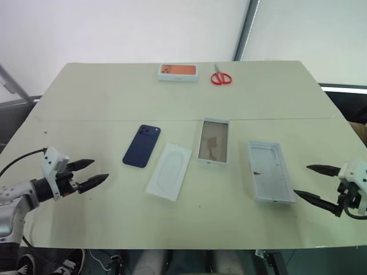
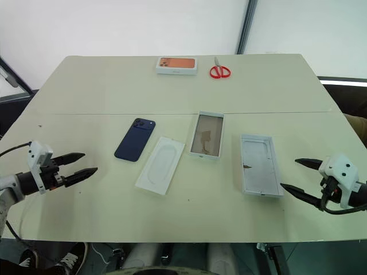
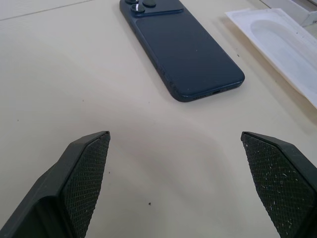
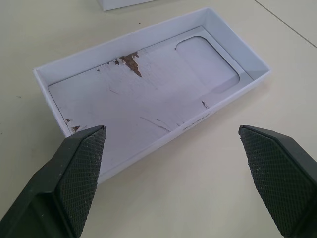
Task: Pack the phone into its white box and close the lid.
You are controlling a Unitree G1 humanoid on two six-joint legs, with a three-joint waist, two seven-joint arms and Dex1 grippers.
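The dark navy phone [image 1: 141,145] lies back-up on the table, left of centre, its camera cluster at the far end. The white box [image 1: 213,141], tan-brown inside, sits open near the middle. To its right the lid [image 1: 269,171] lies upside down, pale grey inside. My left gripper [image 1: 90,173] hovers open at the near left, pointing toward the phone [image 3: 182,47] a short way off. At the near right, my right gripper [image 1: 315,183] is open, aimed at the lid [image 4: 148,94], touching nothing.
A flat white insert card [image 1: 169,171] with a rounded outline lies between the phone and the box. At the far edge of the table [image 1: 86,103] are an orange-topped box [image 1: 178,72] and red scissors [image 1: 220,77].
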